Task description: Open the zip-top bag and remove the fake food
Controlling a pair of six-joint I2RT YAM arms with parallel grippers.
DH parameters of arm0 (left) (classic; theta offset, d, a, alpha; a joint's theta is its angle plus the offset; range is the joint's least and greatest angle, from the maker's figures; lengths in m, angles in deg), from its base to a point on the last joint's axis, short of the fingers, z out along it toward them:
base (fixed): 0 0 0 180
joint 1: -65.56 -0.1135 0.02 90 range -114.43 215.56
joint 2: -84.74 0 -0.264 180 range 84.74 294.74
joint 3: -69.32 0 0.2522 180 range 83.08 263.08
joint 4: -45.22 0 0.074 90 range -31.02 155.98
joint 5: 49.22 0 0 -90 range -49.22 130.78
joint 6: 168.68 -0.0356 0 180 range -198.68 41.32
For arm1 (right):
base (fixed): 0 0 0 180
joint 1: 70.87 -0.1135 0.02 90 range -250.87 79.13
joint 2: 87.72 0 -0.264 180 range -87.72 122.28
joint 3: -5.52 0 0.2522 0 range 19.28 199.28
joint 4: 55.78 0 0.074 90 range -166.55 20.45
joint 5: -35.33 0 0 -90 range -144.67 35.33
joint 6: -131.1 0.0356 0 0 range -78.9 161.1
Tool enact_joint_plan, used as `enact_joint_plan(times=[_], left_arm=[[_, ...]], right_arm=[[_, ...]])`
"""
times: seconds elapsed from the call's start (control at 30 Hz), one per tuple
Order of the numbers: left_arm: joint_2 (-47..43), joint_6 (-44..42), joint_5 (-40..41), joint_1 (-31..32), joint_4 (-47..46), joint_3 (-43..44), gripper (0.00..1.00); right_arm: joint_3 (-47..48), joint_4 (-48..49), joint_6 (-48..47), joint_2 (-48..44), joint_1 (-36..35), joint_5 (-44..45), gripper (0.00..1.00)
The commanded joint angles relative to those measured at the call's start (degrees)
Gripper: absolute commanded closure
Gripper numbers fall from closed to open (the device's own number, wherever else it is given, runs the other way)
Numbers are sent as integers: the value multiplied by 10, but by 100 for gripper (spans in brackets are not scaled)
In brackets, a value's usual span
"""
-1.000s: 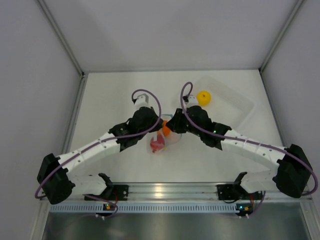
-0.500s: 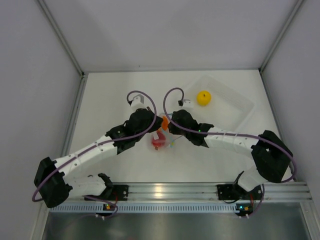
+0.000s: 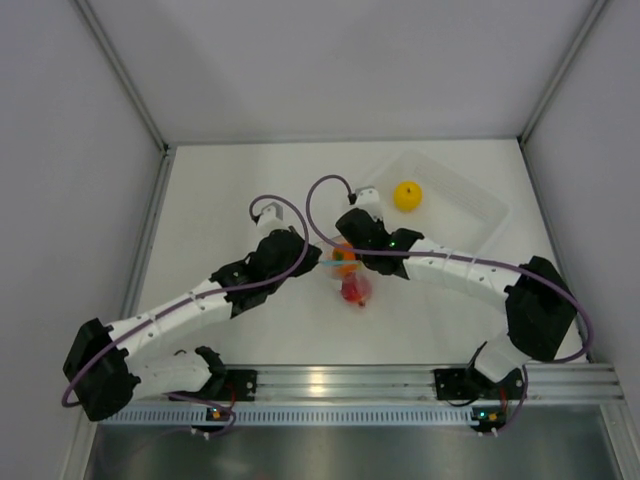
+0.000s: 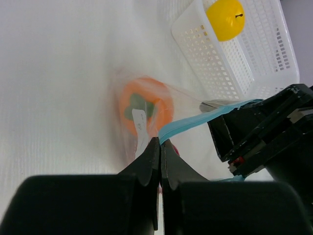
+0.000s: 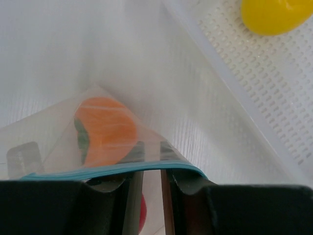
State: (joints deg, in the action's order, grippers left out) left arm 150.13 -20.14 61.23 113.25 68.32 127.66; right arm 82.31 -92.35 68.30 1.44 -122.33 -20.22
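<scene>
One zip-top bag (image 3: 348, 272) of clear plastic is held over the middle of the white surface (image 3: 230, 190), between two robot tools. Its single light blue zip strip (image 4: 205, 119) runs along the top edge from one tool to the other.

There are three toy fruits in all. Two are inside the bag: one orange fruit (image 4: 146, 105) with a green top, pressed against the clear film just under the strip, and one red fruit (image 3: 353, 290) lower in the bag, mostly hidden in the wrist views. The third, a yellow fruit (image 4: 225, 17), lies by itself in the one clear rectangular tray (image 4: 215, 68) with a perforated floor, which sits toward the far right, near the bag but apart from it.

The left tool (image 4: 159, 147) has its two fingers pressed tightly together, pinching the edge of the bag at one end of the blue strip. The right tool (image 5: 151, 183) is at the strip with its fingers set narrow, a slim gap between them, and the strip crosses just above its fingertips. The two tools sit close together, facing each other across the bag.
</scene>
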Motion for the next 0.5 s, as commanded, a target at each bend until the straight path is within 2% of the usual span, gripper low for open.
enact_joint_plan(times=[0.0,0.03,0.13,0.23,0.4,0.47], left_arm=[[-27,9,20,-5,-26,-21,100],[-30,10,19,-5,-26,-26,100],[-25,15,12,-5,-27,-41,100],[-11,24,-1,-5,-28,-47,100],[2,24,0,-5,-28,-43,100],[0,21,7,-5,-28,-44,100]], right_arm=[[53,-95,-70,-2,4,47,79],[58,-106,-74,-7,3,33,79],[56,-93,-84,-23,4,-83,78],[37,-50,-70,-28,2,-133,75],[3,4,-43,-9,0,-160,74],[-3,24,-38,0,-5,-156,70]])
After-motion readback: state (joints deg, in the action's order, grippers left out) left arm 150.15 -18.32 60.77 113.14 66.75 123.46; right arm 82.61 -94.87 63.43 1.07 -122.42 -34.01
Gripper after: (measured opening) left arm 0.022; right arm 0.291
